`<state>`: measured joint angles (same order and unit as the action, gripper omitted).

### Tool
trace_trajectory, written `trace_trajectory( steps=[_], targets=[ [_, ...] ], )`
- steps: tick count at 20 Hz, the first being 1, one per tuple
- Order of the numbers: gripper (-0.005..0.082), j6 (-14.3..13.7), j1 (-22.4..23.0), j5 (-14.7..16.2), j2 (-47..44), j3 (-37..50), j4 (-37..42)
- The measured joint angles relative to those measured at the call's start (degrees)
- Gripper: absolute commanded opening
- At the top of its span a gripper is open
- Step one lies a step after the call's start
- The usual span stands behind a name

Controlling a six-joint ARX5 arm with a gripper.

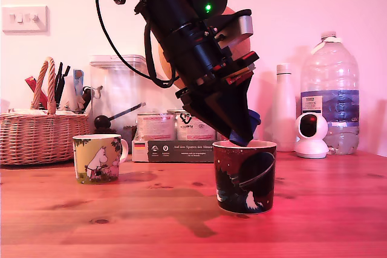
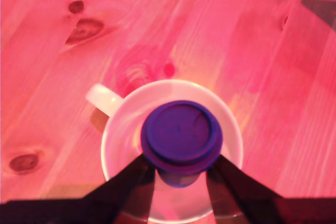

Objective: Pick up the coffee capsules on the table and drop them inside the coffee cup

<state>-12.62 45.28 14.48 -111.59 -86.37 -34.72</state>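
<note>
Left to right across the exterior view: a wicker basket (image 1: 37,137) of utensils stands at the back of the wooden bench (image 1: 151,222), with a small cartoon-printed mug (image 1: 98,158) in front of it, well apart from the action. Behind, a clear storage jar (image 1: 118,98) and a row of coffee packets (image 1: 172,140) line the wall. At centre, the black arm leans down so that its tool (image 1: 245,137) hangs at the rim of a dark, space-patterned coffee cup (image 1: 245,176). To the exterior view's right stand a white bottle (image 1: 283,110), a small round white camera (image 1: 312,134) and a large water bottle (image 1: 329,95).

The wrist view looks straight down: the tool (image 2: 181,174) is clamped on the dark blue capsule (image 2: 181,136), its fingers pressing the tapered body from either side just under the wider rim, directly over the cup's white interior (image 2: 123,129). Nothing is visible in the part of the interior that shows. No pale grey capsule can be seen in either view.

The capsule appears light and fairly stiff, with smooth plastic walls that could slip; the taper below the rim looks the surest place to hold it, since the rim would catch on the fingers. It seems unlikely to break in a short fall, so releasing it here should be enough.
</note>
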Motion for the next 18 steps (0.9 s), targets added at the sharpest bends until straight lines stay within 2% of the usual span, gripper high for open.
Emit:
trace_trajectory(
  steps=[1, 2, 12, 13, 15, 16, 18],
  targets=[
    [0.0688, 0.00, 0.00, 0.00, 0.00, 0.00, 0.02],
    [0.0756, 0.00, 0.02, -0.44, 0.00, 0.00, 0.04],
    [0.0757, 0.00, 0.11, -1.07, 0.00, -0.31, -0.26],
    [0.0734, 0.00, 0.11, -1.07, 0.00, -0.83, -0.79],
    [0.0632, 0.00, 0.09, -1.09, 0.00, -2.43, -1.36],
    [0.0551, 0.00, 0.09, -1.05, 0.00, -3.37, -1.64],
    [0.0310, 0.00, 0.09, -0.72, 0.00, -5.18, -3.15]
  ],
)
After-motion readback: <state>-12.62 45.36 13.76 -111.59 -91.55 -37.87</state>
